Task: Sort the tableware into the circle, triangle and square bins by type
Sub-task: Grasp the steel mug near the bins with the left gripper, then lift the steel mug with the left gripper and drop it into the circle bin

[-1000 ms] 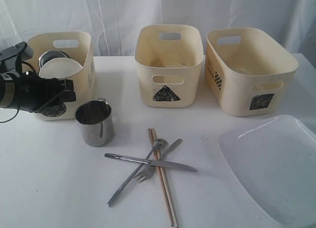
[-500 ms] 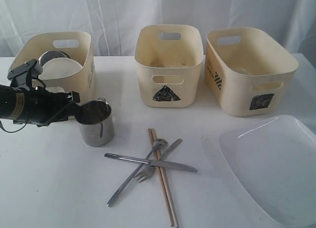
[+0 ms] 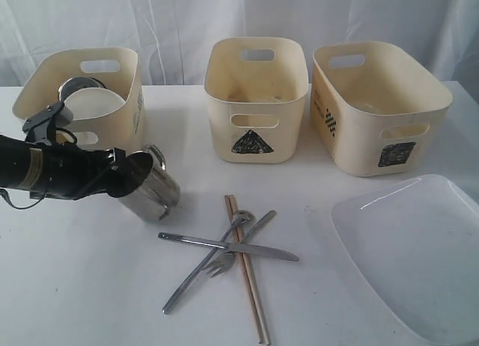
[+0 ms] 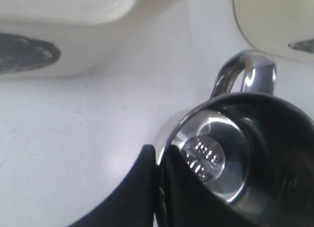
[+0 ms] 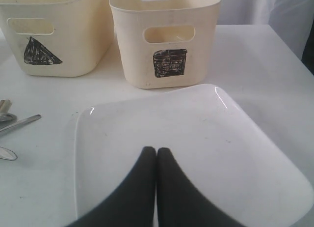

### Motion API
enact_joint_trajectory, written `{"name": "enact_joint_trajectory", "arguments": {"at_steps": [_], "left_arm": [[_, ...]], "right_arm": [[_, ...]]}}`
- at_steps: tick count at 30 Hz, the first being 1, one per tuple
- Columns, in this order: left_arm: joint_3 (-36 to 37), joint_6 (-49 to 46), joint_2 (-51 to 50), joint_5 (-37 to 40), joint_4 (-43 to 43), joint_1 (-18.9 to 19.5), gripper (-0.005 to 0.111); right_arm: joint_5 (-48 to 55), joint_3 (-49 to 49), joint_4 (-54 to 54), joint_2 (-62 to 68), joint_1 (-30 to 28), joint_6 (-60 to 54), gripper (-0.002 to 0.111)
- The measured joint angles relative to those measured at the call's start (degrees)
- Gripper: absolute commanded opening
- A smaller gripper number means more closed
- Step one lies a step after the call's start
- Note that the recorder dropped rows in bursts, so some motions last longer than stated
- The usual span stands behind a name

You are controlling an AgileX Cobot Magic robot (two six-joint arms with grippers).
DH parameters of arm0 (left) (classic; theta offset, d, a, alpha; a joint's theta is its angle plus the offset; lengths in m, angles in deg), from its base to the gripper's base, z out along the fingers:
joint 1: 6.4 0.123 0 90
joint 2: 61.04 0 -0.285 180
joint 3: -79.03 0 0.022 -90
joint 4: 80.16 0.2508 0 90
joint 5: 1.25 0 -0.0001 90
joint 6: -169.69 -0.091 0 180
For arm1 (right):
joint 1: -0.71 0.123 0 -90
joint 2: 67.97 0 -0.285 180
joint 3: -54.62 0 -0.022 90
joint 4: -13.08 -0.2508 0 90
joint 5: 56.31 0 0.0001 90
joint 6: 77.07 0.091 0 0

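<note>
As left jaws pinch it — mug (image 3: 157, 192) leans

Soft, even light fills my exterior view, shadows faint. Thin glare streaks edge the large white rectangular plate (image 3: 419, 263) at lower right. My left wrist view is blurred, the shiny steel mug (image 4: 211, 160) mirror-bright.

A white bench (image 3: 90, 286) is carrying the circle bin (image 3: 131, 84), triangle bin (image 3: 254, 110) and square bin (image 3: 367, 129) along its back. Nearer the front, the knife (image 3: 224, 246), fork (image 3: 262, 223), spoon (image 3: 191, 282) and chopsticks (image 3: 251, 286) are lying crossed, with the plate (image 3: 419, 256) lying beside them.
</note>
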Motion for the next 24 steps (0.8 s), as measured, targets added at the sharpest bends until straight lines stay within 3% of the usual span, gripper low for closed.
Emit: {"name": "enact_joint_trajectory", "arguments": {"at_steps": [8,13,16,22,24], "left_arm": [[0.1,0.0,1.3,-10.7,1.1,-0.1,0.000],[-3.2,-0.4,8.0,-10.7,1.8,0.7,0.000],[-7.4,-2.9,12.9,-1.4,1.8,2.3,0.000],[-16.1,-12.3,15.5,32.1,-2.9,3.9,0.000],[-19.3,-13.9,13.8,36.2,-3.4,4.2,0.000]], "right_arm": [[0.0,0.0,0.0,0.0,0.0,0.0,0.000],[0.0,0.0,0.0,0.0,0.0,0.0,0.000],[0.0,0.0,0.0,0.0,0.0,0.0,0.000],[0.0,0.0,0.0,0.0,0.0,0.0,0.000],[0.0,0.0,0.0,0.0,0.0,0.0,0.000]]}}
